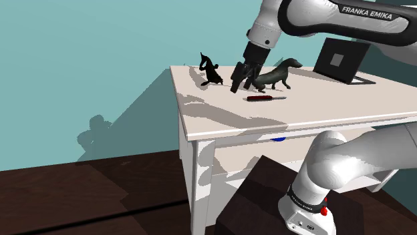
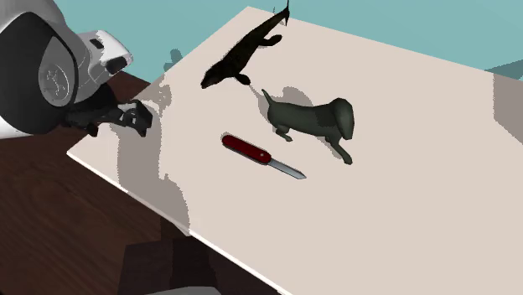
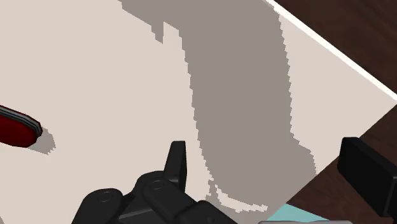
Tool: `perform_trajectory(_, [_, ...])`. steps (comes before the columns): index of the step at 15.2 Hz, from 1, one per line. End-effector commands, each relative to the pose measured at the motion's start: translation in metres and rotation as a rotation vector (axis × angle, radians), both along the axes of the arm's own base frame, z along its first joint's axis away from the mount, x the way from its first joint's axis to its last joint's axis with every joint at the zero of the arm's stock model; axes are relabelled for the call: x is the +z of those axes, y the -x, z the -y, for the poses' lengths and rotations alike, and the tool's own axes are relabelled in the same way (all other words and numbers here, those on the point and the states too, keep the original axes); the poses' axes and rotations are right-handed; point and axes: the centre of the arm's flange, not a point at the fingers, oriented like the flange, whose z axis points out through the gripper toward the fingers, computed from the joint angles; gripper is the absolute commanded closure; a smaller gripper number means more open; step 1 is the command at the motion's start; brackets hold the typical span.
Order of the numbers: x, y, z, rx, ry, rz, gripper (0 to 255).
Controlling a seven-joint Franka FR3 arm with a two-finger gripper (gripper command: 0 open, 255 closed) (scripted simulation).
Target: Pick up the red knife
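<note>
Gripper (image 1: pixel 240 85): I read the fingers spread, empty, near the table (image 1: pixel 220 117) edge.
Wrist view: red knife (image 3: pixel 16 127) handle end.
Second exterior view: whole knife, blade included, mid-table.

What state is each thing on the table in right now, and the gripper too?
Knife: lying flat on the table, blade out, not held.
Gripper: open, empty, above the table, off to the side of the knife's handle.
Dog figurine: standing upright, untouched.
Black figurine: on the table, untouched.
</note>
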Motion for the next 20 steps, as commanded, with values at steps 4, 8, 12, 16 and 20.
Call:
perform_trajectory(4, [-0.012, 0.013, 0.034, 0.103, 0.021, -0.014, 0])
perform_trajectory(8, [-0.027, 0.025, 0.080, 0.241, 0.049, -0.033, 0])
perform_trajectory(12, [-0.040, 0.031, 0.129, 0.379, 0.077, -0.052, 0])
perform_trajectory(16, [-0.052, 0.030, 0.178, 0.517, 0.105, -0.071, 0])
perform_trajectory(20, [-0.063, 0.022, 0.227, 0.654, 0.133, -0.090, 0])
